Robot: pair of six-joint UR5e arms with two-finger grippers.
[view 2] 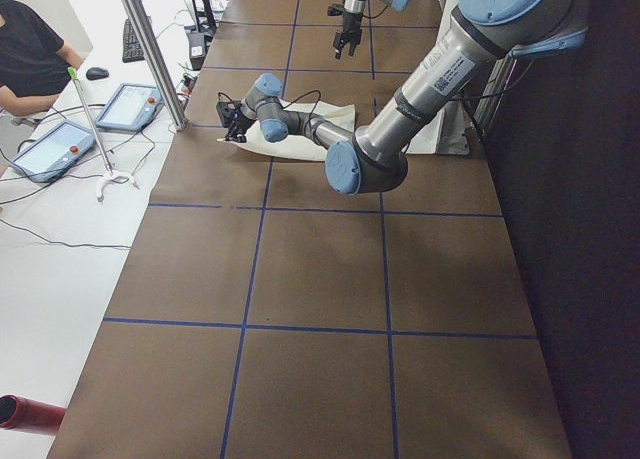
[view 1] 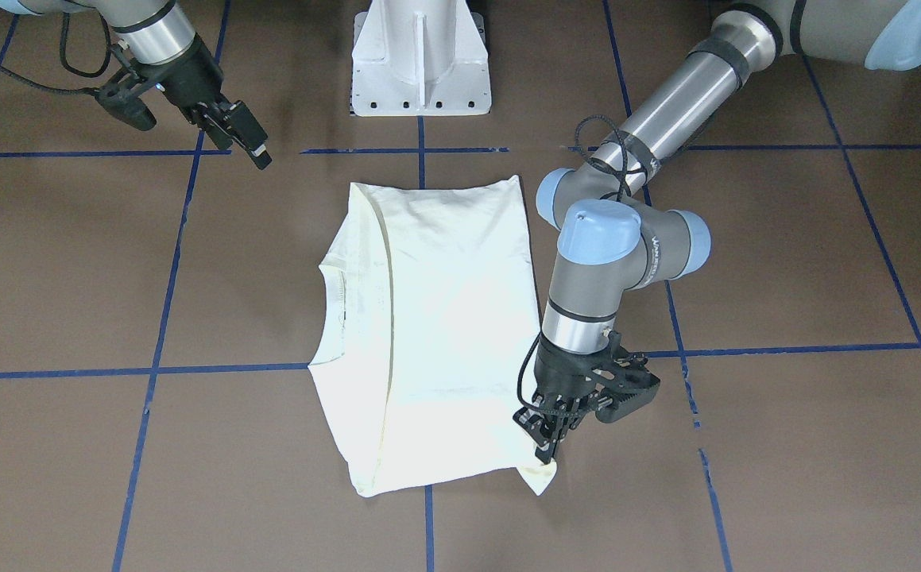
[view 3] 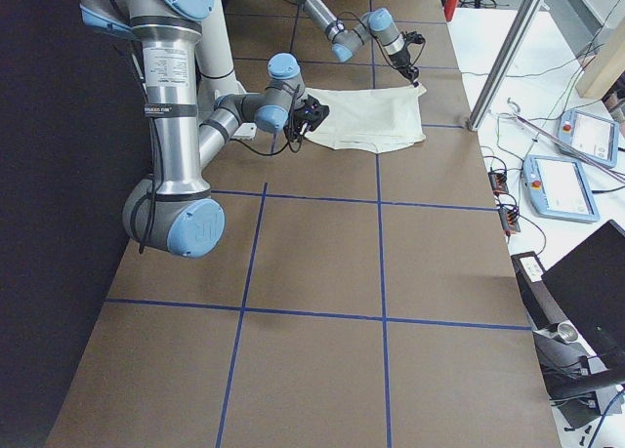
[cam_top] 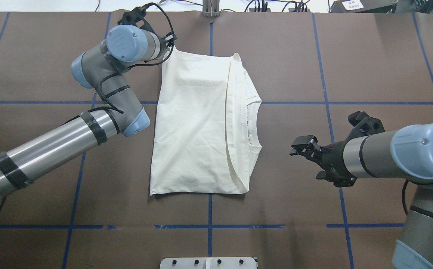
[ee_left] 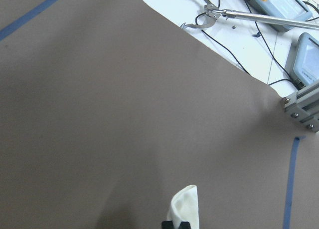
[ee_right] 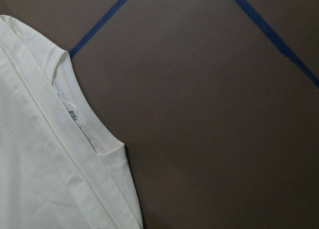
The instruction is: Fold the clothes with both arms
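Note:
The clothes are one cream-white shirt (view 1: 444, 318) (cam_top: 197, 130), folded into a rectangle mid-table, plain side up. Its collar (cam_top: 253, 123) (ee_right: 84, 124) faces my right arm. My left gripper (view 1: 547, 453) is shut on the shirt's far corner on my left side. A small tuft of cream fabric (ee_left: 184, 206) shows between its fingertips in the left wrist view. My right gripper (view 1: 261, 157) (cam_top: 294, 147) hangs open over bare table, a short way from the collar, touching nothing. The print is not visible.
The white pedestal base (view 1: 420, 63) stands at my edge of the table. Blue tape lines (cam_top: 209, 226) grid the brown surface. Beyond the far edge are a metal post (view 2: 150, 49), teach pendants (view 2: 125, 104), cables and a seated person (view 2: 30, 59).

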